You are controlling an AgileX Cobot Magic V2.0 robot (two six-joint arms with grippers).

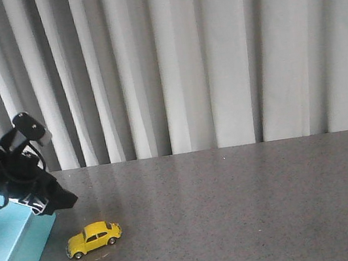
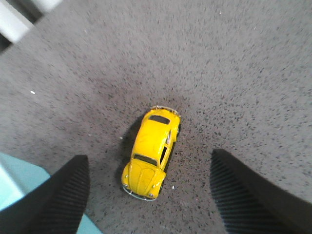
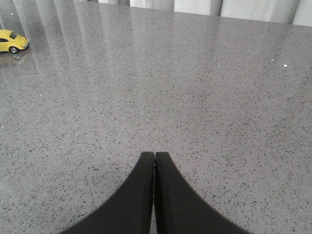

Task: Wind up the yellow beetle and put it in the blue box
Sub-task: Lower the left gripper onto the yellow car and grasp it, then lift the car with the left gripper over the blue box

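Left pincer [image 2: 146,195] spread above yellow beetle [image 2: 151,152]

Bright yellow beetle [image 1: 93,238] with dark windows and silver hubs; light blue box [image 1: 8,253]; grey speckled tabletop [image 1: 253,210]; black ribbed fingers [image 2: 61,197]; pale grey pleated curtain [image 1: 182,56].

I see a small yellow beetle toy car [image 2: 151,153] with glossy painted bodywork and shiny silver bumpers. It sits on a grey speckled stone-look tabletop [image 1: 253,210], polished enough to mirror the pale pleated cloth curtain [image 1: 182,56]. The light blue box [image 1: 8,253] looks smooth and matt. My left gripper's black fingers [image 2: 56,200] show fine ribbing.
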